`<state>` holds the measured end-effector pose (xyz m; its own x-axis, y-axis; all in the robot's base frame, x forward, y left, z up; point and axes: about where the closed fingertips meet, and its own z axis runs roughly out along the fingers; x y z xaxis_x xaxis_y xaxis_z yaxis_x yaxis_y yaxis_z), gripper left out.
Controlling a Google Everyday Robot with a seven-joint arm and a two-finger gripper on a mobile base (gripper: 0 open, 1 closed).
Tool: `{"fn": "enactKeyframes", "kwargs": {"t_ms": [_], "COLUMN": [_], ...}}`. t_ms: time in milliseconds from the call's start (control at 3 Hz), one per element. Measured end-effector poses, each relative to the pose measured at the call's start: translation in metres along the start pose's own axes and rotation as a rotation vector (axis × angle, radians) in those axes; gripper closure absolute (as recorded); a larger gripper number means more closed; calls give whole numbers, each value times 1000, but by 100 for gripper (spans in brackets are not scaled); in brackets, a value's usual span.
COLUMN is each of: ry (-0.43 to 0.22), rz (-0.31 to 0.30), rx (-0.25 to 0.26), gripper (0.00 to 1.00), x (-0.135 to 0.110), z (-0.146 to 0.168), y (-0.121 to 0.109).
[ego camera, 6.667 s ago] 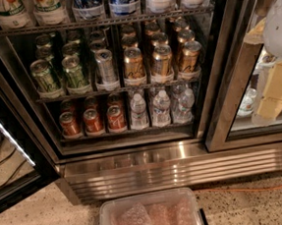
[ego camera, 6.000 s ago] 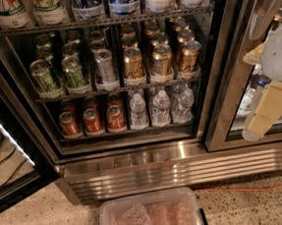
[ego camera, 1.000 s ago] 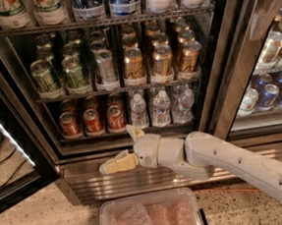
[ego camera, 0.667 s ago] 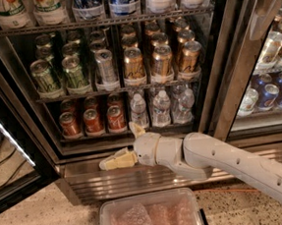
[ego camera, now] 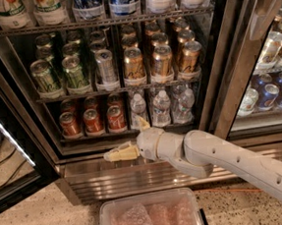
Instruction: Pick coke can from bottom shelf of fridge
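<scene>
Three red coke cans (ego camera: 116, 118) stand in a row at the left of the fridge's bottom shelf (ego camera: 96, 135), with more red cans behind them. The fridge (ego camera: 137, 176) is open, with a steel frame and a ribbed base panel. My gripper (ego camera: 124, 138) is open and empty, in front of the bottom shelf's front edge, just below and right of the rightmost front coke can. One cream finger (ego camera: 120, 154) points left and the other (ego camera: 143, 123) points up. It touches no can.
Water bottles (ego camera: 161, 108) stand on the right of the bottom shelf. Green, silver and gold cans (ego camera: 134, 65) fill the rack above. A clear plastic bin (ego camera: 150, 217) sits on the floor below. The open door (ego camera: 5, 141) is at left. A closed glass door (ego camera: 272, 93) is at right.
The arm swung in from the right edge to the front of the bottom shelf. Over the last second the gripper rose slightly and moved right, closer to the red cans.
</scene>
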<state>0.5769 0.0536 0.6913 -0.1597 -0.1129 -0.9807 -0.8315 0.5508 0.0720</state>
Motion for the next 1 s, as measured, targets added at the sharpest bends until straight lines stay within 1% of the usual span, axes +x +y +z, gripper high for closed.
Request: {"fn": "enactKeyframes", "kwargs": {"t_ms": [333, 667, 1000], "ry": [-11, -42, -39], "rz": [1, -9, -6], "rx": [27, 111, 129], "gripper": [0, 0, 19], "x": [4, 2, 3], "z": [10, 20, 21], "y": [-7, -25, -29]}}
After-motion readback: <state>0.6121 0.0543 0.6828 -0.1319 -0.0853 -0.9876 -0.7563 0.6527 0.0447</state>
